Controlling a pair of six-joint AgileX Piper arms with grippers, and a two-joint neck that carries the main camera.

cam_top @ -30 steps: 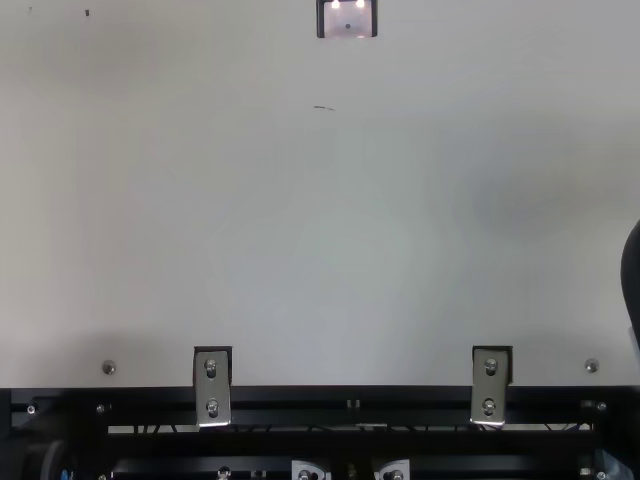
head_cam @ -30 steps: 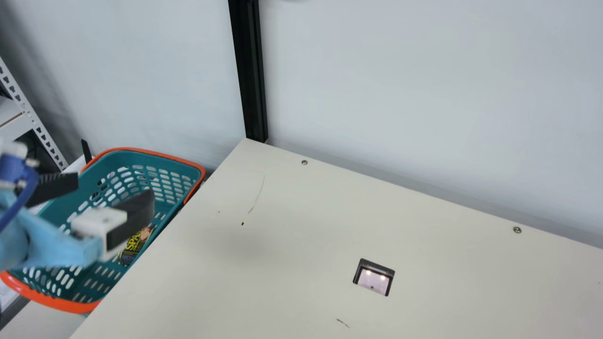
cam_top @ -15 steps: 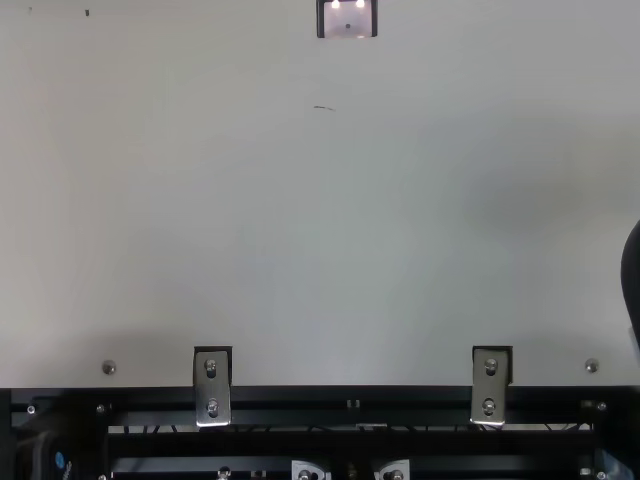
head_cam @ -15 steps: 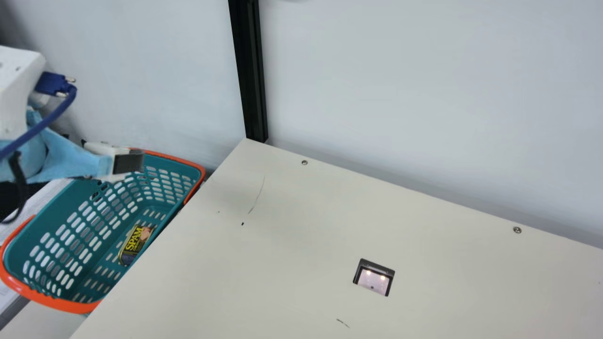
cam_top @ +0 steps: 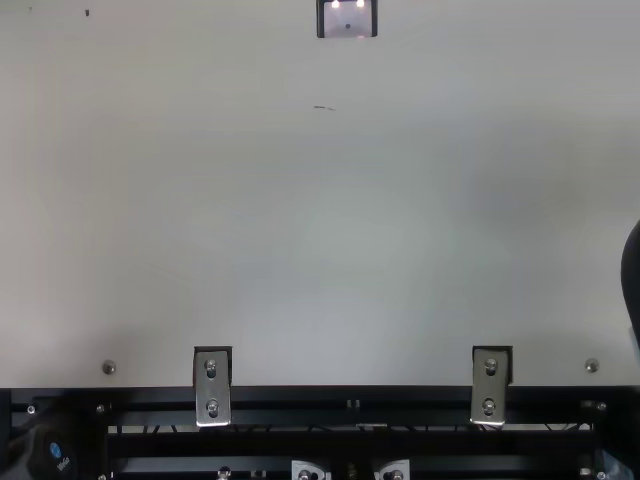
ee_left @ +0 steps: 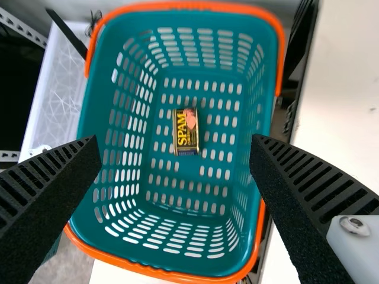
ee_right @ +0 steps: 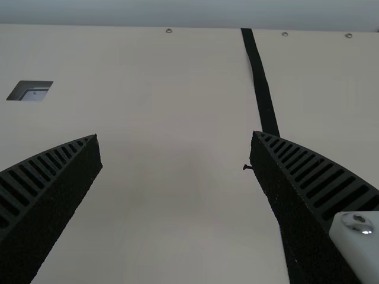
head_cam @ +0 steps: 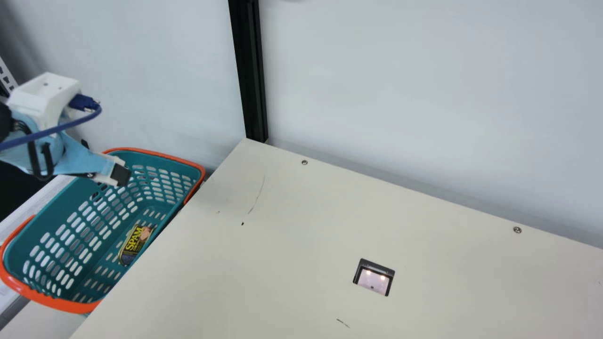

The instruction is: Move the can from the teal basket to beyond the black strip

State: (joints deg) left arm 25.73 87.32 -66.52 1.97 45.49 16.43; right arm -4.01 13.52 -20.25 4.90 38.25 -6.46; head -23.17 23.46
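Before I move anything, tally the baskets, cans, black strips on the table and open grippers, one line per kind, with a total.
Baskets: 1, the teal basket
Cans: 1, the can inside it
Black strips: 1, the black strip
Open grippers: 2, the left gripper and the right gripper
Total: 5

It looks like a robotics lab or workshop. A blue cable (head_cam: pixel 70 125) runs along the arm bearing the left fingers (head_cam: pixel 121 174). Beyond these fingers are a plain pale wall (head_cam: pixel 424 94), a black metal post (head_cam: pixel 250 70) and a slotted metal upright (ee_left: pixel 21 26) like shop racking. Past the right fingers (ee_right: pixel 47 189), the table (ee_right: pixel 166 112) has a square-cornered cutout (ee_right: pixel 29 90) and screws (ee_right: pixel 169 31) set in its top. Black rails (cam_top: pixel 350 442) with bolted steel brackets (cam_top: pixel 211 388) line its edge, thin wires between them.
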